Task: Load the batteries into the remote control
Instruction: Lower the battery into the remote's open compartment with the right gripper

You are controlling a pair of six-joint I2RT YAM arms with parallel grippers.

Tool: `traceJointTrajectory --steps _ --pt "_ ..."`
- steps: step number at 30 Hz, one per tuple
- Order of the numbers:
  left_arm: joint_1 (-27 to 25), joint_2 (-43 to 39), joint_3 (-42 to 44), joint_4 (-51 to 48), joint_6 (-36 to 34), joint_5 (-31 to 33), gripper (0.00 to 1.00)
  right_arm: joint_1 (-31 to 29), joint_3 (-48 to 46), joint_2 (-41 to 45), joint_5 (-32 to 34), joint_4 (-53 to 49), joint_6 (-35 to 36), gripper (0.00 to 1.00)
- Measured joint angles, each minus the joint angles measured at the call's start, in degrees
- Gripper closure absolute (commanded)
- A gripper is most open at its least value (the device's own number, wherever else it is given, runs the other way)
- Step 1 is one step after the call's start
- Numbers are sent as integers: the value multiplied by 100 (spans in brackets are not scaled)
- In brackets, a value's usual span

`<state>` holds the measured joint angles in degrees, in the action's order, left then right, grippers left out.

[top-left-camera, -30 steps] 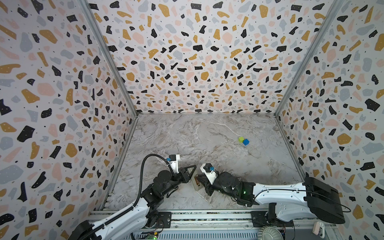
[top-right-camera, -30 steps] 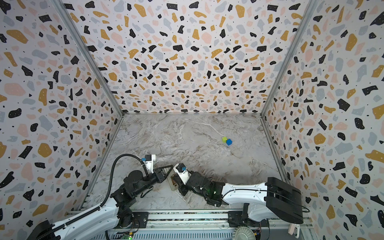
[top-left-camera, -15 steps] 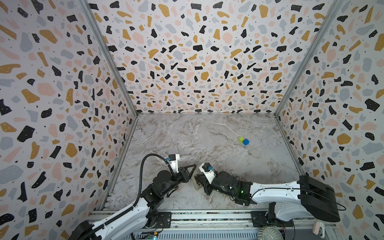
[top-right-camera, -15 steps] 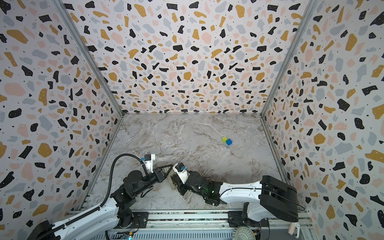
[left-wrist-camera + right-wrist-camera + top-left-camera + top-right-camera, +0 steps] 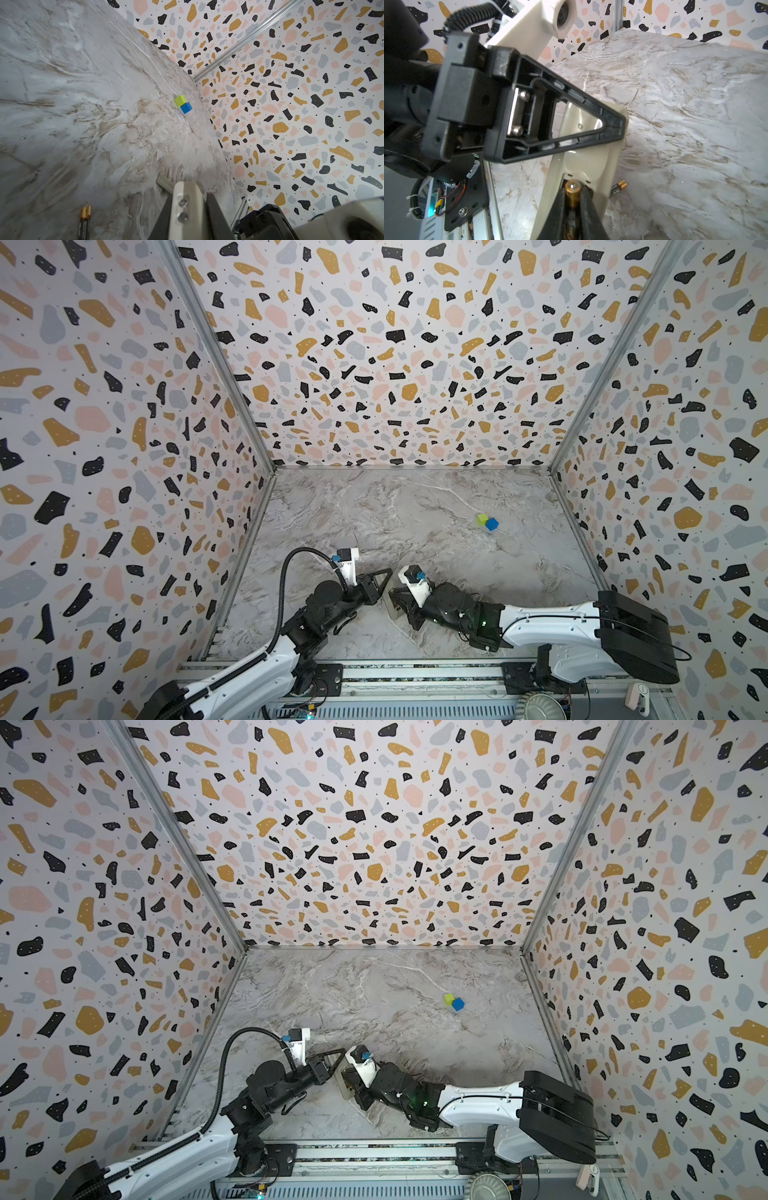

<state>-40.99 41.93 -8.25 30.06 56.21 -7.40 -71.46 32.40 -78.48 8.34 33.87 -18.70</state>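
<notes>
Currently, the remote control (image 5: 583, 166) is clamped by the closed left gripper (image 5: 383, 581) near the front of the table (image 5: 695, 104). One battery (image 5: 572, 188) is pinched in the right gripper (image 5: 572, 199), copper end at the remote's back. A second battery (image 5: 618, 187) is seen lying just beside.

Marble tabletop (image 5: 395, 522) mostly open, cubes (image 5: 491, 524) far right
</notes>
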Motion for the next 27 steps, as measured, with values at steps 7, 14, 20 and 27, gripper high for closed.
traceJointTrajectory --steps 7,14,20,27 --pt "-7 96 2 79 7 -15 100 7 63 0 -7 0 2 68" --pt "-7 138 2 164 17 -24 100 4 79 0 -20 -9 42 65" --pt "-7 153 2 199 20 -31 100 4 129 55 -17 -125 90 64" --pt "-28 153 2 262 22 -131 100 4 153 254 17 -291 133 61"
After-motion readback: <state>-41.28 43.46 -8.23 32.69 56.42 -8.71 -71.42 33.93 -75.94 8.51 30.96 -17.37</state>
